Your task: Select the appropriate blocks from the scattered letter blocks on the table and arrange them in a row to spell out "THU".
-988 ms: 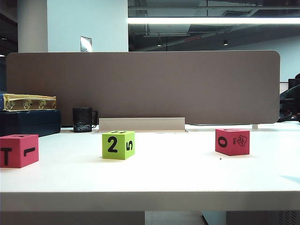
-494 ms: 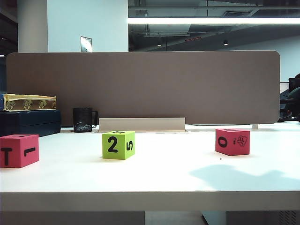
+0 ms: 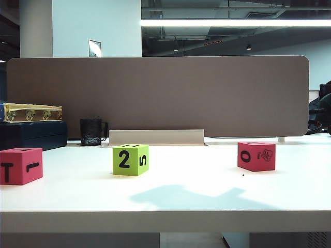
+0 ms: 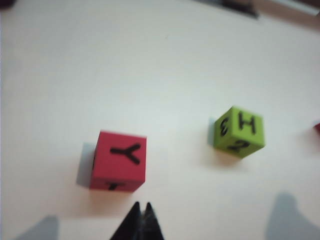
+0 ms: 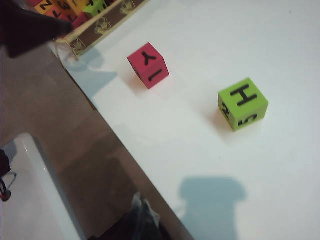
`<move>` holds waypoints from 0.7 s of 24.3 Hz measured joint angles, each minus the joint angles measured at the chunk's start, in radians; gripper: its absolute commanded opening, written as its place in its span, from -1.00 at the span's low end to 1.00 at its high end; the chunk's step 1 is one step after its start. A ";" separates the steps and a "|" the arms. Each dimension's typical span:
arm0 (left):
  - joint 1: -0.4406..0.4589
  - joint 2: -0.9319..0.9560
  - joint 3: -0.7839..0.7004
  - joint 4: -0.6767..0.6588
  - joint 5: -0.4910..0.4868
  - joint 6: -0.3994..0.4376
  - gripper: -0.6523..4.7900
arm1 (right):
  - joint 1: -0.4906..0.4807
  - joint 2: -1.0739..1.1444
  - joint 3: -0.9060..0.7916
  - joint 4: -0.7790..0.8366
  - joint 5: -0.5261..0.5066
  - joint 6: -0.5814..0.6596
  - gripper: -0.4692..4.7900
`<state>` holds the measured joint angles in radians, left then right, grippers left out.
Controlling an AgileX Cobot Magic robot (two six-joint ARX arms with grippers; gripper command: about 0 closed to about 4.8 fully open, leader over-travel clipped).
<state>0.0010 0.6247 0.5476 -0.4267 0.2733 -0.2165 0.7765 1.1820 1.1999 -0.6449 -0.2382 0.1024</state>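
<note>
My left claw hovering closed, empty, just short of red Y block near desk left edge. My right claw closed, empty, hanging over front edge. Green H block sitting mid-desk; second red block sitting toward right edge.

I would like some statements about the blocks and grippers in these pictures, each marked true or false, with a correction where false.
1. The lime green block shows an H on its top face. True.
2. The left gripper holds the red block with Y on top. False: its fingertips are together above the table, beside that block, holding nothing.
3. Three blocks stand apart from each other on the table in the exterior view. True.
4. The right gripper is wide open. False: it is shut and holds nothing.
5. The right red block is stacked on the green one. False: it stands alone.
</note>
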 measured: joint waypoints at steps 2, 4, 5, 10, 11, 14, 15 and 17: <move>0.000 0.074 0.013 -0.007 0.000 0.001 -0.78 | 0.019 0.001 0.016 0.000 0.027 -0.003 -0.84; 0.000 0.148 0.031 -0.011 0.000 0.004 -0.78 | 0.024 0.001 0.028 -0.004 0.048 -0.006 -0.84; 0.000 0.190 0.041 -0.005 0.000 0.018 -0.78 | 0.023 0.001 0.030 -0.004 0.069 -0.011 -0.84; -0.024 0.333 0.112 0.007 -0.002 0.083 -0.78 | 0.025 0.019 0.032 -0.012 0.109 -0.042 -0.84; -0.035 0.372 0.138 0.015 -0.004 0.097 -0.78 | 0.028 0.038 0.034 -0.011 0.111 -0.047 -0.84; -0.051 0.482 0.211 0.022 -0.009 0.112 -0.78 | 0.040 0.081 0.033 -0.023 0.112 -0.050 -0.84; -0.051 0.503 0.222 0.022 -0.008 0.116 -0.78 | 0.042 0.086 0.034 -0.024 0.112 -0.051 -0.84; -0.051 0.533 0.239 0.014 -0.010 0.126 -0.78 | 0.044 0.093 0.034 -0.024 0.113 -0.051 -0.84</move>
<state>-0.0505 1.1576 0.7868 -0.4129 0.2638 -0.0910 0.8207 1.2747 1.2335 -0.6689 -0.1253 0.0509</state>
